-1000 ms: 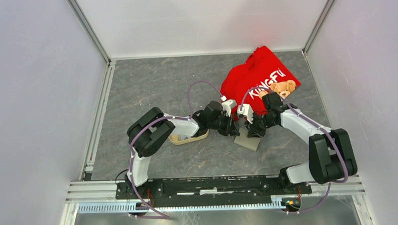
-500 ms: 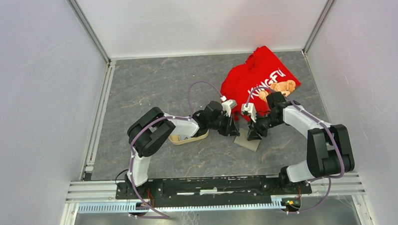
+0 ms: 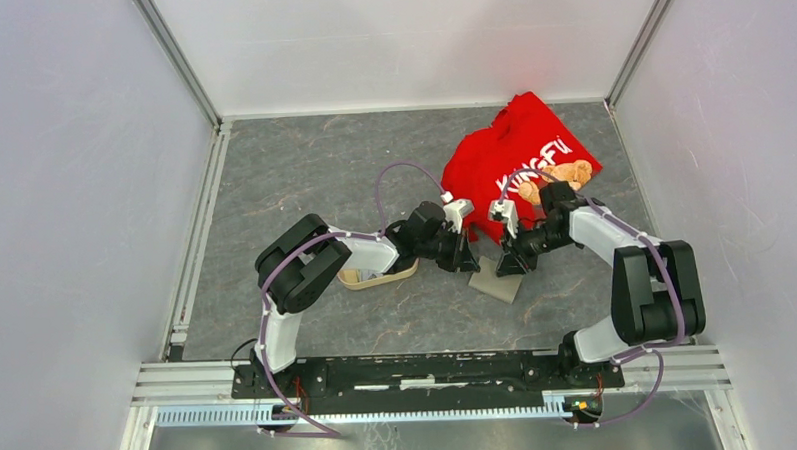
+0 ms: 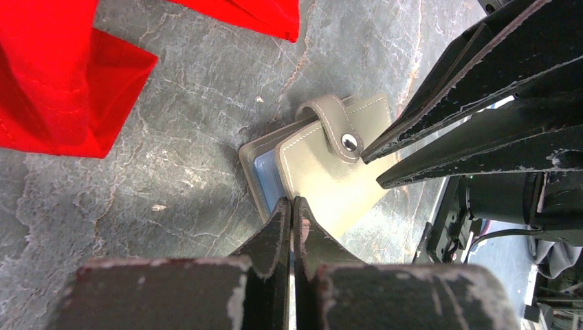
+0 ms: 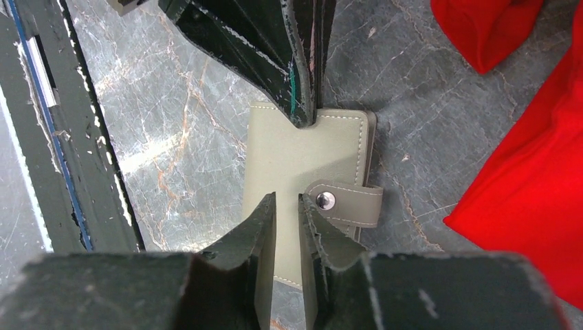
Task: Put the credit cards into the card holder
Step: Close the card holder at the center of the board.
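Grey marbled tabletop (image 3: pixel 302 168) carries a red shirt (image 3: pixel 492 157) behind the snapped-shut card holder (image 3: pixel 499 282), crowded by the left gripper (image 4: pixel 292 203), pinched together, and the right gripper (image 5: pixel 287 201), narrowly parted and empty, while the left arm half hides a beige tray (image 3: pixel 376 278).

Card holder (image 5: pixel 295 158) is olive-grey with pale stitching, shirt (image 3: pixel 512 151) red, table (image 3: pixel 313 178) veined grey.

right arm (image 3: pixel 597 230) | wrist swung back | elbow drawn inward
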`<state>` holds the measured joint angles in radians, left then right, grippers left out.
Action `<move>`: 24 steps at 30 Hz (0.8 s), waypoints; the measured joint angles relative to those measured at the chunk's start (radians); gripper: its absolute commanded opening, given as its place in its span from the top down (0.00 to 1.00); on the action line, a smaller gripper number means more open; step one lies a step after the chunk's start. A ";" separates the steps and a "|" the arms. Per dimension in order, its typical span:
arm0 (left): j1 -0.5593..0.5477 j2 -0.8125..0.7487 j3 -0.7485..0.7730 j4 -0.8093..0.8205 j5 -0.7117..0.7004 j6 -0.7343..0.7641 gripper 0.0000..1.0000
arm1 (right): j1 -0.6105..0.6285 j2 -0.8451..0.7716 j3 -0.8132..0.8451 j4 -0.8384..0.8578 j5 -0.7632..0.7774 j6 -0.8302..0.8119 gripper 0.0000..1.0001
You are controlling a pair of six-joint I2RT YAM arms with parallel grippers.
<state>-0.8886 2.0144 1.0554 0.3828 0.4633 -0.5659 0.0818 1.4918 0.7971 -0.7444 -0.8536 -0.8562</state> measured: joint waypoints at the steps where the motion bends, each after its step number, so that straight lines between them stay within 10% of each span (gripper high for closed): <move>1: 0.001 0.001 0.000 0.000 0.001 -0.003 0.98 | -0.002 0.000 0.000 0.002 -0.002 0.006 0.79; 13: 0.002 0.002 0.000 0.001 0.003 -0.019 0.98 | -0.026 0.027 0.067 -0.080 -0.095 -0.044 0.79; 24: 0.003 0.005 0.000 0.004 0.009 -0.030 0.98 | -0.027 -0.258 -0.032 -0.013 -0.029 -0.328 0.45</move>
<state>-0.8852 2.0190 1.0554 0.3866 0.4721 -0.5961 0.0544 1.2335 0.7647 -0.7578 -0.8829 -1.1839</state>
